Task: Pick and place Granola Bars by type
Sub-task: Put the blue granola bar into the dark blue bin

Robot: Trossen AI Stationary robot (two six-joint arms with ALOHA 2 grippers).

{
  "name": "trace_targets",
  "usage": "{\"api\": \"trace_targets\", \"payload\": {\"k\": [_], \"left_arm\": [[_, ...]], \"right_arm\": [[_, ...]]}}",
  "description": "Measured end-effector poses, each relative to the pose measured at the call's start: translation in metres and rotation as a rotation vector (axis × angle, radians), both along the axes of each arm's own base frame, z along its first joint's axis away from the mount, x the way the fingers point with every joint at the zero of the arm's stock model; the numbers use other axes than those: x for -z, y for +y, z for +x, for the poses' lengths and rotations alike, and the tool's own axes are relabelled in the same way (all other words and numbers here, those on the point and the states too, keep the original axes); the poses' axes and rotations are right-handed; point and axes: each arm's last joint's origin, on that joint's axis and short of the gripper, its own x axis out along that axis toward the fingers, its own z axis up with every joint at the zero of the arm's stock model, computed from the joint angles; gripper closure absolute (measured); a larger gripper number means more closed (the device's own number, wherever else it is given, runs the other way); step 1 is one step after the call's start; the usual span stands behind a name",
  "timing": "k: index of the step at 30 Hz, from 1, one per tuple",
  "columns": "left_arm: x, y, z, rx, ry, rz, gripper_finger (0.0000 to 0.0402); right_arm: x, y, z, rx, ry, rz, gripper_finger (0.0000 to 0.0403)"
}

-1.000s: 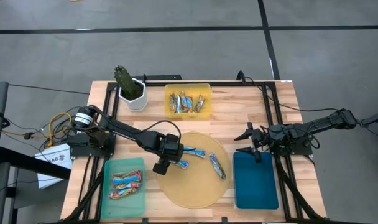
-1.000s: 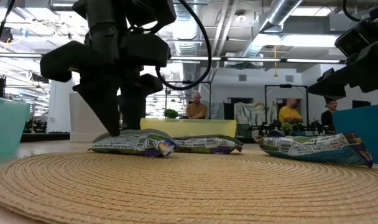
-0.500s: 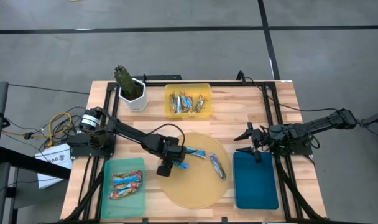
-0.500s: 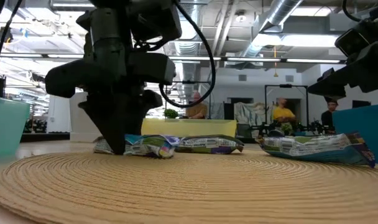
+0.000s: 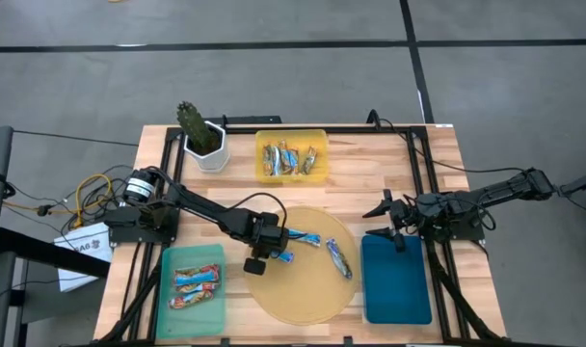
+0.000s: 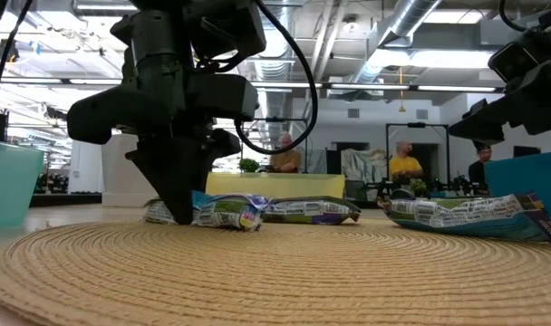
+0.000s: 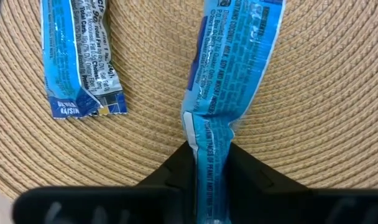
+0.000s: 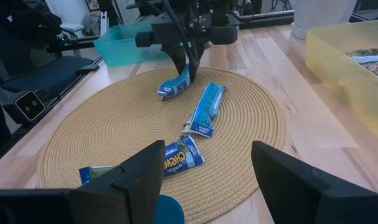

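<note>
Round woven mat (image 5: 303, 289) carries three loose bars, and I have the left gripper (image 7: 209, 163) pinched on the blue-white granola bar (image 7: 229, 81) near its edge (right gripper (image 8: 204, 180) waits spread beside the mat).

The left gripper (image 5: 270, 253) stands over the left part of the round mat (image 5: 303, 299), its fingers (image 7: 176, 174) pinching one end of a bar (image 7: 229, 74) that lies on the mat. A second bar (image 7: 77, 56) lies on the mat just beside the fingers, apart from the first. A third bar (image 5: 337, 257) lies further right on the mat. Left of the fingers, off the mat, a tray (image 5: 193, 253) holds three bars (image 5: 197, 286). Behind the fingers, a bin (image 5: 291, 136) holds several bars, with a potted plant (image 5: 202, 138) to its left. The right gripper (image 5: 384, 224) hangs at the surface (image 5: 370, 173)'s right side, behind another tray (image 5: 396, 284).
</note>
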Motion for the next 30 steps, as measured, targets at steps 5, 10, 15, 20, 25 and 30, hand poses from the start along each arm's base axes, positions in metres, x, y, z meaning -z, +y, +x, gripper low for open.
{"api": "trace_targets", "payload": {"k": [5,10,15,20,25,30], "left_arm": [[0.000,0.000,0.000,0.001,-0.001,0.001,0.0366],[-0.010,0.003,-0.004,-0.002,-0.009,-0.003,0.0368],[-0.031,0.008,-0.009,-0.013,-0.053,-0.016,0.0367],[-0.048,0.008,-0.012,-0.011,-0.108,-0.030,0.0372],[-0.061,0.009,-0.015,-0.049,-0.154,-0.055,0.0376],[-0.076,0.009,-0.016,-0.083,-0.232,-0.089,0.0369]], "right_arm": [[0.000,0.000,0.000,0.000,0.000,0.000,0.0168],[0.000,0.000,0.000,0.000,0.000,0.000,0.0168],[0.000,0.000,0.000,0.000,0.000,0.000,0.0168],[0.000,0.000,0.000,0.000,0.001,0.000,0.0168],[0.000,0.000,0.000,0.000,0.000,0.000,0.0168],[0.000,0.000,0.000,0.000,0.001,0.000,0.0168]]}}
